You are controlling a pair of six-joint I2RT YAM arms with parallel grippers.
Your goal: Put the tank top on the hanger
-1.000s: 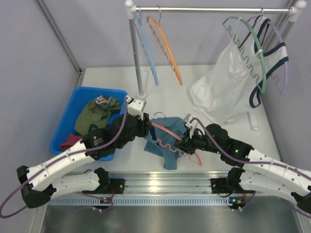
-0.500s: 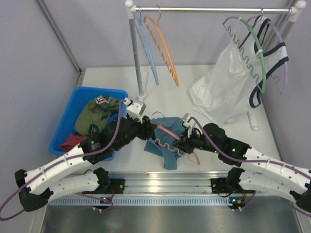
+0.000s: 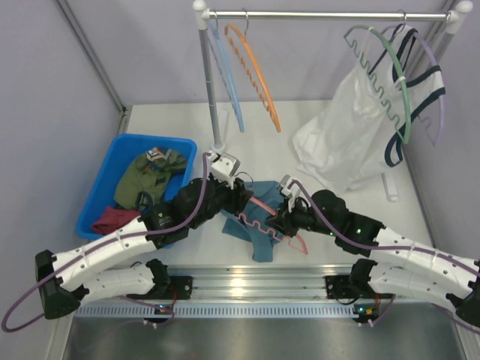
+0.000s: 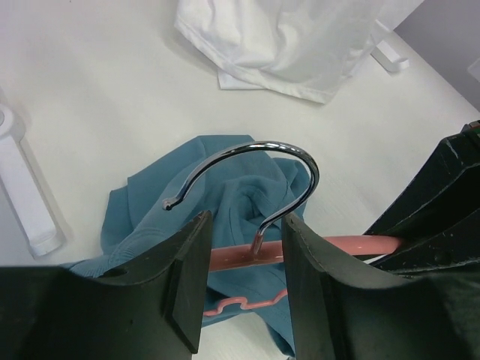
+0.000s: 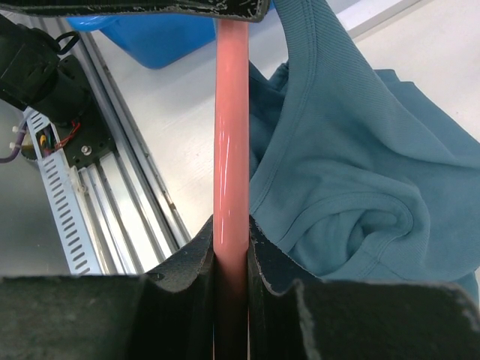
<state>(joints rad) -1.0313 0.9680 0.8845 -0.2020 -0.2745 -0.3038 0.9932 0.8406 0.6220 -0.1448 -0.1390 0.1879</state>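
Hanger (image 5: 230, 135) clamped in R tool (image 5: 231, 236), hook (image 4: 247, 154) inside spread L tool (image 4: 244, 251), one end in tank top (image 5: 352, 150).

Two arms (image 3: 97, 251), one pink hanger (image 5: 230, 112), four hangers (image 3: 259, 79) on one rail (image 3: 322, 15), four garments (image 3: 337, 142), one blue bin (image 3: 96, 193).

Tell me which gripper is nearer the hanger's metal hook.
Left. The left gripper straddles the stem of the metal hook, jaws open either side; the right gripper clamps the hanger on its pink bar, farther off.

Hanger (image 4: 330, 245) apparently with one end in tank top (image 4: 232, 187)
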